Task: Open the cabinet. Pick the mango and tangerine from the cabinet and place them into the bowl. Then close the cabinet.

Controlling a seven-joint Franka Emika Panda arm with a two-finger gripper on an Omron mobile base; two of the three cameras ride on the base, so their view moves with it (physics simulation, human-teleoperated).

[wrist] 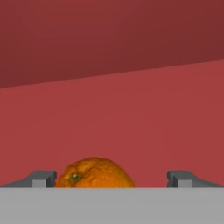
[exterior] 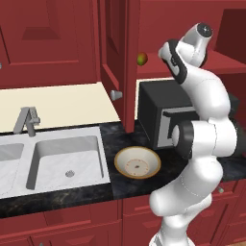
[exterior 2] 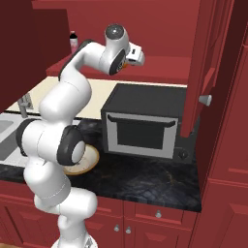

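Note:
The cabinet [exterior: 113, 43] stands open, and its red shelf [exterior 2: 164, 65] runs above the microwave. The mango [exterior: 141, 59], green and red, rests near the shelf's left end. My arm reaches into the cabinet at shelf height. In the hand view the tangerine [wrist: 94, 173] sits on the shelf between my fingertips [wrist: 43, 178], slightly nearer the left one. My gripper [wrist: 113, 179] is open around it, with a clear gap on the right side. The bowl [exterior: 137, 162] sits empty on the dark counter in front of the microwave, partly hidden behind my arm in the right base view.
A black microwave [exterior 2: 143, 121] stands under the open cabinet. The right cabinet door [exterior 2: 206, 63] swings out with its knob [exterior 2: 205, 100] over the counter. A sink [exterior: 67, 158] and faucet [exterior: 26, 120] lie to the left. A pale bottle [exterior 2: 73, 41] stands on the shelf's far left.

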